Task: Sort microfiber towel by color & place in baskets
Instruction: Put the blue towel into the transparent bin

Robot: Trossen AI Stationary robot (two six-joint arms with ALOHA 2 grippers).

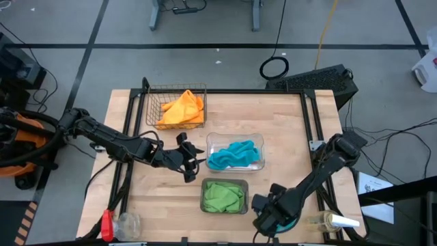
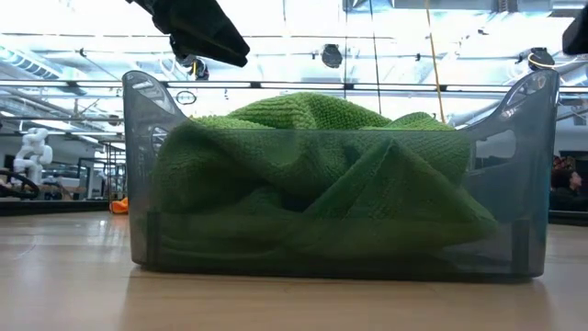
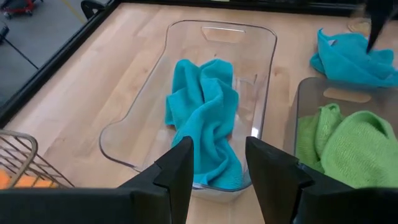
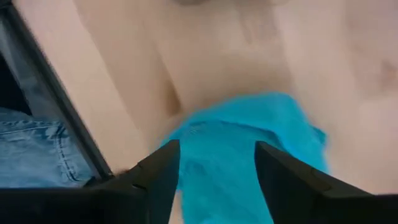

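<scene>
Two tools up | right tool (image 4: 214,186) parted over teal towel (image 4: 249,149), counter's 5 o'clock | left tool (image 3: 217,168) parted, empty, beside clear tray (image 3: 149,106)

floor (image 1: 205,58): grey, dark lines | ceiling lights (image 2: 303,18): bright | cable coil (image 1: 274,67): black, on floor

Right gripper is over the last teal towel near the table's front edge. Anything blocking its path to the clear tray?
The grey tray with green towels lies left of the straight path from the loose teal towel under the right gripper to the clear tray. The left gripper also hovers open at that tray's side.
</scene>
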